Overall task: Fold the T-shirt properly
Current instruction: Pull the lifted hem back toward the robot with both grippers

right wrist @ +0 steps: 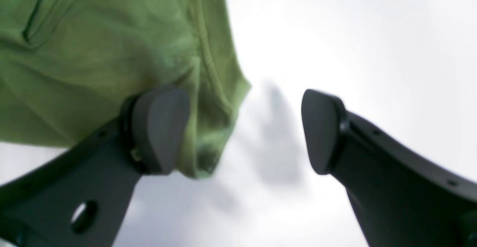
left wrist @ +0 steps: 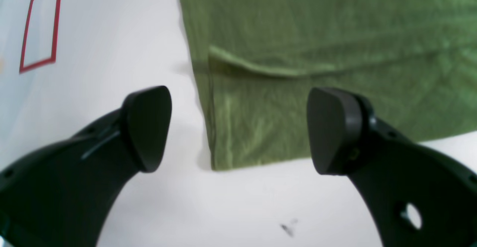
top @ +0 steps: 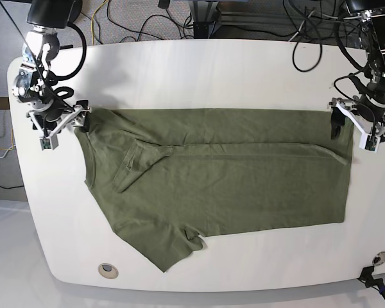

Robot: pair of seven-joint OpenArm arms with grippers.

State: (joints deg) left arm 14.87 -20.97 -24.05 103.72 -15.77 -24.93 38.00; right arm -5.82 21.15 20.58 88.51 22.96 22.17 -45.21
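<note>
The olive-green T-shirt (top: 231, 186) lies flat across the white table (top: 199, 70), its top edge a straight fold and one sleeve (top: 179, 247) pointing toward the front. My left gripper (top: 354, 128) hovers at the shirt's upper right corner. In the left wrist view its jaws (left wrist: 240, 129) stand wide open over that corner of the T-shirt (left wrist: 316, 53), holding nothing. At the upper left corner is my right gripper (top: 65, 123). It is open (right wrist: 240, 129), and the blurred edge of the T-shirt (right wrist: 111, 60) lies below its left finger (right wrist: 160, 127), not pinched.
Cables (top: 256, 16) run behind the table's back edge. A round grommet (top: 107, 270) sits near the front left rim. A red-outlined rectangle (left wrist: 39, 27) is marked on the table beside the left gripper, and a small dark smudge (left wrist: 287, 229) lies below it.
</note>
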